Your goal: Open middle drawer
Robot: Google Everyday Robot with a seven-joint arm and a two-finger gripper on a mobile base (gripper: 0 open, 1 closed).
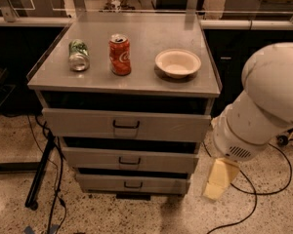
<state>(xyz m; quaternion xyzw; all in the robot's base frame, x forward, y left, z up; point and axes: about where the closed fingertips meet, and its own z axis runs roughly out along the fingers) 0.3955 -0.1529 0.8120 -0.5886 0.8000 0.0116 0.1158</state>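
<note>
Gripper [219, 182], low right, partly behind arm [263, 106]

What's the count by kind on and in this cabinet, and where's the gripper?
Drawers: 3 (top drawer, middle drawer, bottom drawer)
Cans: 2 (green can on its side, red can upright)
Bowls: 1 (white bowl)
Total: 6
The gripper hangs low, right of the drawers, touching none.

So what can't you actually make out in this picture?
From the camera view:
- Middle drawer: only its front and handle show. Its inside is hidden behind the front.
- Gripper: it hangs low, to the right of the cabinet. Its upper end is hidden by the arm.
- Arm: cut off by the right edge.
- Green can: the lettering is too small to read.
</note>
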